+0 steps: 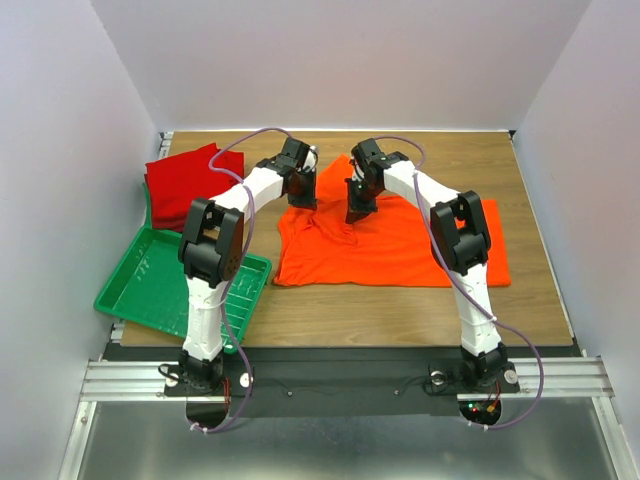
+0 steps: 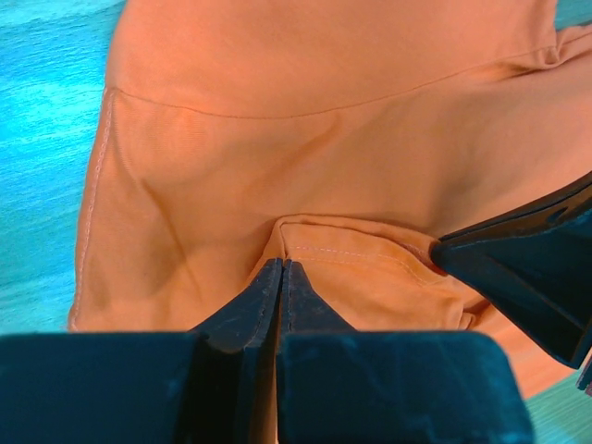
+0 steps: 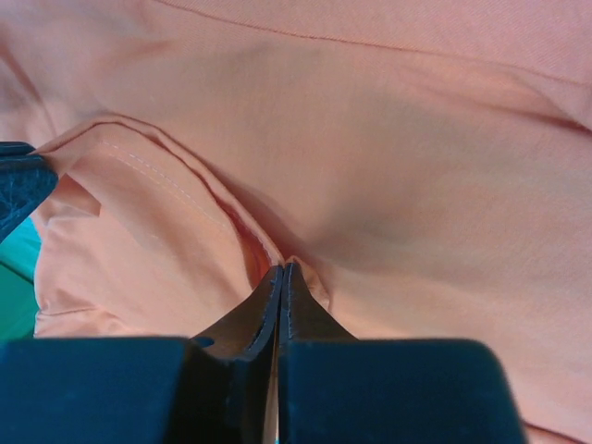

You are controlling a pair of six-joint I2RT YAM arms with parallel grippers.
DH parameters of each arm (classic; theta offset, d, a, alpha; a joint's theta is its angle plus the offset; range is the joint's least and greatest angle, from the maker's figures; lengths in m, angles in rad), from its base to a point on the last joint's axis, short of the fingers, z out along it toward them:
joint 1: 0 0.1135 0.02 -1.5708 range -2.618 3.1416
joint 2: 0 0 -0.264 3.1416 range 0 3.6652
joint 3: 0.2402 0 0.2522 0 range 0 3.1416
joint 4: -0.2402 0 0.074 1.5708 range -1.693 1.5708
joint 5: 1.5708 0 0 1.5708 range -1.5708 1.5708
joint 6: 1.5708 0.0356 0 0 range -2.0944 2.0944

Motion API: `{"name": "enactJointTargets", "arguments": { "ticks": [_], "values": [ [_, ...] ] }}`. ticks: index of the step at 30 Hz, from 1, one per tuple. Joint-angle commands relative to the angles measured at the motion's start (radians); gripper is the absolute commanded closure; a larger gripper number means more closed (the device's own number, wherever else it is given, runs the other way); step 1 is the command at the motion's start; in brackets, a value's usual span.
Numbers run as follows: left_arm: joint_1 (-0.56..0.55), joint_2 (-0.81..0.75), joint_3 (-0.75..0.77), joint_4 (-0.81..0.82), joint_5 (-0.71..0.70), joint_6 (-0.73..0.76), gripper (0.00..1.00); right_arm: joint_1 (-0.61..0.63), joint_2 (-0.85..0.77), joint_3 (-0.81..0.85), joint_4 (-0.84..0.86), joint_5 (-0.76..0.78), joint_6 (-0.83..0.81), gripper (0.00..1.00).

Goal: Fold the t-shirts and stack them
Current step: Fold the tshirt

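Note:
The bright orange t-shirt [image 1: 400, 250] lies spread on the wooden table, its far edge lifted and gathered between the two arms. My left gripper [image 1: 307, 201] is shut on a hemmed fold of the orange t-shirt [image 2: 305, 139]. My right gripper [image 1: 356, 216] is shut on another fold of the same shirt [image 3: 388, 148], close beside the left one. The right gripper's black fingers [image 2: 527, 268] show at the right of the left wrist view. Folded deep red t-shirts [image 1: 185, 183] lie stacked at the far left of the table.
A green plastic grid tray [image 1: 150, 285] sits at the near left, partly under the left arm. White walls close in the table on three sides. The table's near edge [image 1: 340, 345] meets a metal rail.

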Motion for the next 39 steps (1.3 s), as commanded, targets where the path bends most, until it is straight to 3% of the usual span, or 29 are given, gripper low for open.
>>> {"name": "enactJointTargets", "arguments": {
  "ticks": [1, 6, 14, 27, 35, 39],
  "values": [
    [-0.005, -0.016, -0.005, 0.01, -0.006, 0.013, 0.92, 0.009, -0.032, 0.017, -0.012, 0.008, -0.004, 1.0],
    [-0.005, -0.025, 0.008, 0.007, -0.022, 0.037, 0.97, 0.009, -0.059, 0.009, -0.011, 0.068, 0.002, 1.0],
    [-0.005, -0.028, 0.008, 0.0, -0.038, 0.073, 0.97, 0.008, -0.089, -0.002, -0.011, 0.163, 0.022, 1.0],
    [0.001, -0.018, 0.04, -0.014, -0.068, 0.099, 0.97, 0.008, -0.094, 0.007, -0.012, 0.194, 0.023, 1.0],
    [0.009, 0.019, 0.096, -0.03, -0.062, 0.117, 0.89, 0.006, -0.074, 0.023, -0.012, 0.186, 0.016, 1.0],
    [0.012, 0.036, 0.126, -0.037, -0.061, 0.128, 0.78, 0.005, -0.069, 0.027, -0.012, 0.189, 0.014, 1.0]
  ]
}}
